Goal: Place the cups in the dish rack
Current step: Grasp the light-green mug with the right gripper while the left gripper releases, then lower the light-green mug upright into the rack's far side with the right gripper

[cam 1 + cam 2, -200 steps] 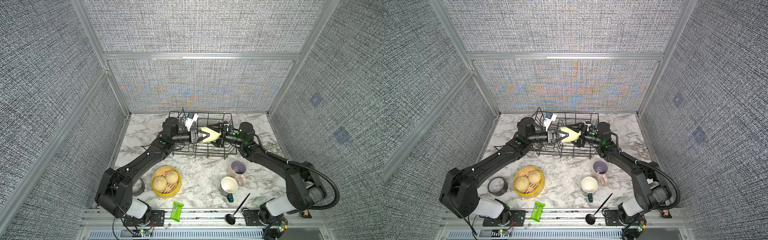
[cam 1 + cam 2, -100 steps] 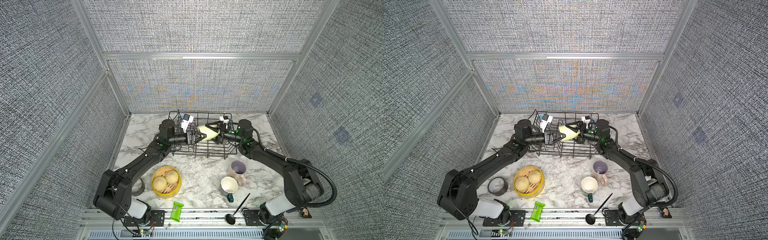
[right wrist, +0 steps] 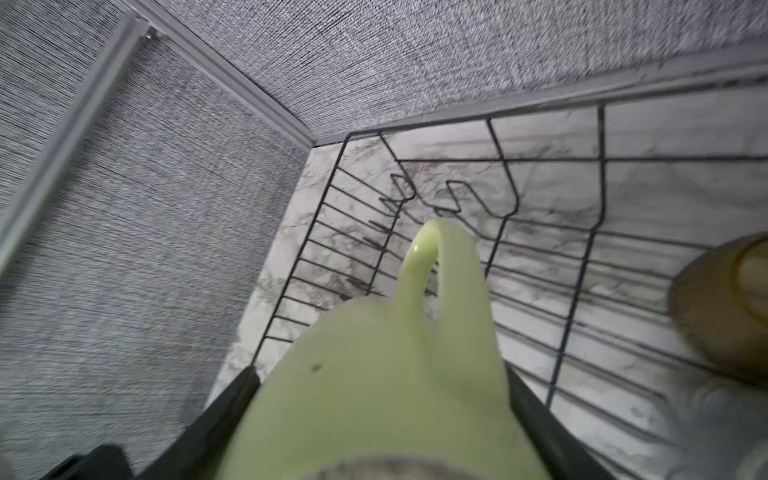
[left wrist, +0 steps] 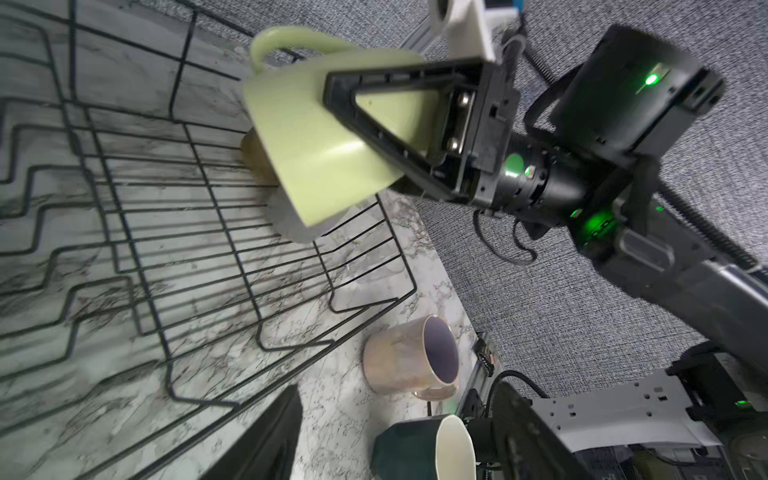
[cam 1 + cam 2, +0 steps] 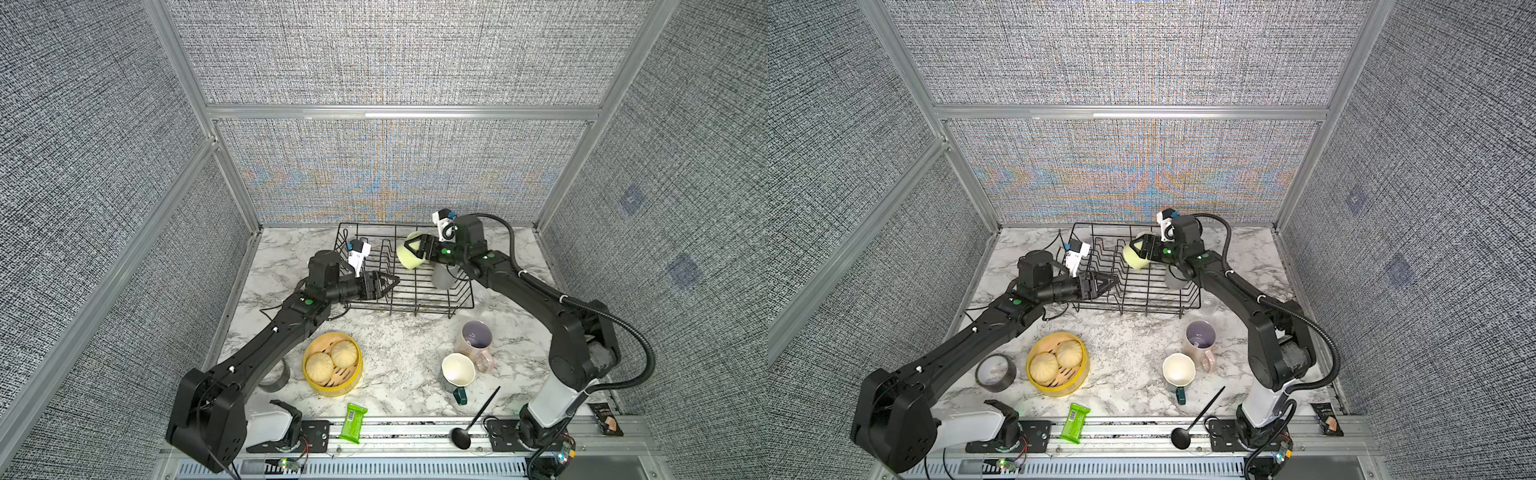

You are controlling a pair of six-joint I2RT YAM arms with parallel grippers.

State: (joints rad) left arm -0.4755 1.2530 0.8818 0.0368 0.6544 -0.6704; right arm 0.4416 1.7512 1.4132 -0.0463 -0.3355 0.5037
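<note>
My right gripper [image 5: 412, 249] is shut on the pale green mug [image 5: 405, 262] and holds it tilted in the air over the back right of the black wire dish rack [image 5: 419, 311]. In the right wrist view the mug [image 3: 374, 395] fills the space between both fingers, handle pointing away. My left gripper [image 5: 392, 283] stands open and empty over the rack's front left, apart from the mug. A grey-white cup [image 5: 442, 277] and an amber tumbler [image 3: 723, 307] sit in the rack's right part. The pink mug [image 5: 473, 338] and the dark teal mug [image 5: 457, 372] stand on the table in front of the rack.
A yellow steamer basket with buns [image 5: 332, 365] sits front centre, with a tape roll [image 5: 995, 372] to its left. A green wrapper [image 5: 353, 422] and a black spoon [image 5: 473, 419] lie at the front edge. The rack stands against the back wall.
My left gripper has let go of the green mug, opened, and drawn back toward the left front. The right gripper has carried the mug down and back over the rack.
</note>
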